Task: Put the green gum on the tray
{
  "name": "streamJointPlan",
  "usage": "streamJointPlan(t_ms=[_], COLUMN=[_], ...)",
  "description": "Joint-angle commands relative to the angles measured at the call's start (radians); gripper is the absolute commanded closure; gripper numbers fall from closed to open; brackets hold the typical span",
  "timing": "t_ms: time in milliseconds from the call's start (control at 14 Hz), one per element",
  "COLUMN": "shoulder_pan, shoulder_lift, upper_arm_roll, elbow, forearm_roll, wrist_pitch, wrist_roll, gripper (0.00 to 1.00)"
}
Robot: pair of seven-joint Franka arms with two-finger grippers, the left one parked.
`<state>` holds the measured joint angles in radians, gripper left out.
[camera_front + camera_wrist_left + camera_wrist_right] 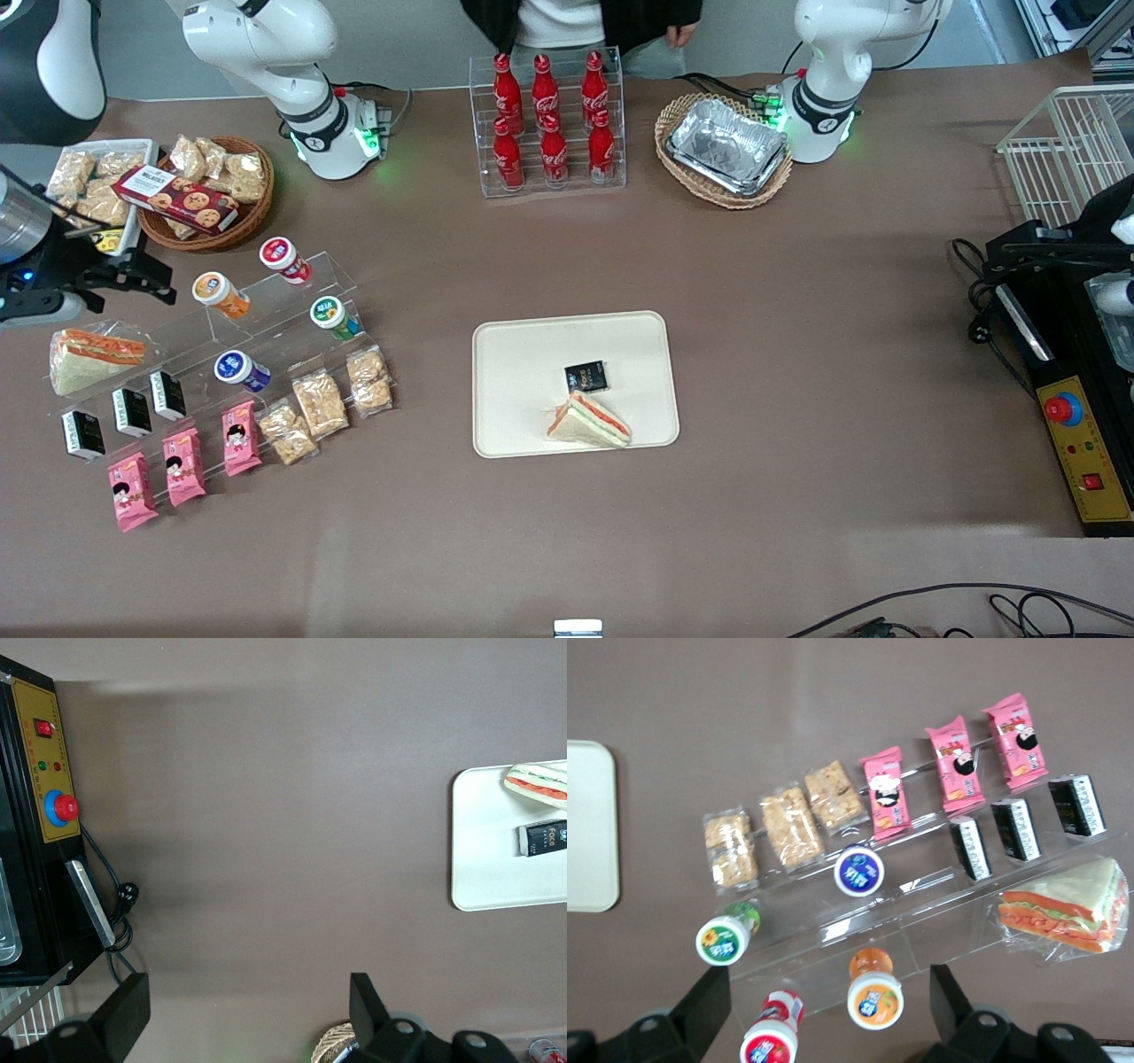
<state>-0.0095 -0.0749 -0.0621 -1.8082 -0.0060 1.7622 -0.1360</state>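
The green gum [332,316] stands on the clear acrylic step stand [292,306], green body, white lid with a green-and-yellow mark. It also shows in the right wrist view [725,937]. The cream-white tray [523,363] lies at the table's middle, also in the right wrist view [589,824] and the left wrist view [496,859]. It holds a sandwich [589,421] and a black packet [586,377]. My right gripper [151,275] [828,992] is open and empty. It hovers above the working arm's end of the stand, beside the orange canister [220,294] and apart from the green gum.
The stand also holds a red canister [283,259], a blue canister [241,370], snack packets, pink packs and black boxes. A wrapped sandwich [93,354] lies on it. A cola bottle rack [549,124], a snack basket [208,195] and a foil tray in a basket [726,146] stand farther back.
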Motion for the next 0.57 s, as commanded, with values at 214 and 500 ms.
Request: streamJointPlan(t_ms=[214, 500], shoulder_pan=[-0.035, -0.013], shoulder_lift=[0.06, 0.028], upper_arm_roll=[0.027, 0.152], elbow=[0.072, 0.032], forearm_roll=[0.014, 0.032], wrist_pitch=[-0.001, -0.032], wrist_roll=[0.012, 0.221], gripper=[0.0, 0.0])
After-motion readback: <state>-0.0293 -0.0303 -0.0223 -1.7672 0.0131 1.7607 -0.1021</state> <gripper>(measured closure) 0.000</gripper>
